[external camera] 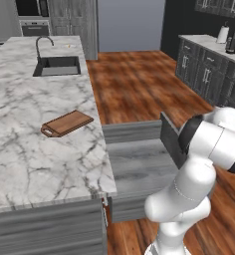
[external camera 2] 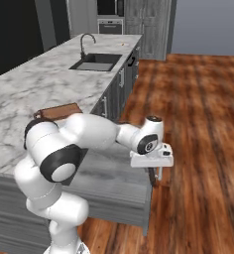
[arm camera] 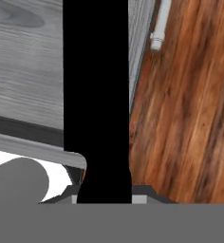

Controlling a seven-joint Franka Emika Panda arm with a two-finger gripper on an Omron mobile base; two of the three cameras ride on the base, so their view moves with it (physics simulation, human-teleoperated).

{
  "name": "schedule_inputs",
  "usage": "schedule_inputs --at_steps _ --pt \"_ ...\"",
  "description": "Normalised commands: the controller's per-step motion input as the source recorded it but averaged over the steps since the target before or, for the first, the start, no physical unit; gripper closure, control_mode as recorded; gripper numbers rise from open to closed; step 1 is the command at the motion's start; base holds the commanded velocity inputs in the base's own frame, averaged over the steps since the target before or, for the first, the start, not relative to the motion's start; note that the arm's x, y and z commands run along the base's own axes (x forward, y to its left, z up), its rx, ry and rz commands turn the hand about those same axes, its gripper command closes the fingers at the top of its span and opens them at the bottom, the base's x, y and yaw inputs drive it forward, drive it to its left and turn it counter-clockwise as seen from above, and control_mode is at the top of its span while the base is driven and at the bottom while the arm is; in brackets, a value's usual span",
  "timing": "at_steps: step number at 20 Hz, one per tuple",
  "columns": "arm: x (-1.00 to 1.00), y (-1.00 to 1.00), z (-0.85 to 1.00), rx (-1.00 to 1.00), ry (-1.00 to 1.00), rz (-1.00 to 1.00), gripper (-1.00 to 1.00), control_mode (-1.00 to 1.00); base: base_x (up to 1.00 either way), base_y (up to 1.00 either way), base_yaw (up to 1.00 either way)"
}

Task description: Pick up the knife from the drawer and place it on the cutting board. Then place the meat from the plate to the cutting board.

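Above the open drawer's (external camera 2: 124, 186) front edge, the end effector (external camera 2: 157, 174) grips the knife (arm camera: 96, 95).

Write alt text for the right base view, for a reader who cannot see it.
A white robot arm reaches over an open grey wood-grain drawer in a marble-topped kitchen island, its gripper pointing down at the drawer's outer edge above the wooden floor. A brown wooden cutting board lies on the marble counter behind the arm, and a dark sink with a curved tap sits further back.
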Motion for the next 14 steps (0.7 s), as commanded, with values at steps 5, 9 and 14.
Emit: schedule_inputs --at_steps 5,9,14 --pt "-0.13 -0.57 -0.15 0.00 -0.04 0.00 1.00 -1.00 0.00 0.00 0.00" --pt "-0.07 -0.55 -0.31 0.00 -0.05 0.00 1.00 -1.00 0.00 0.00 0.00" --pt "0.00 -0.50 -0.35 0.00 -0.05 0.00 1.00 -1.00 0.00 0.00 0.00"
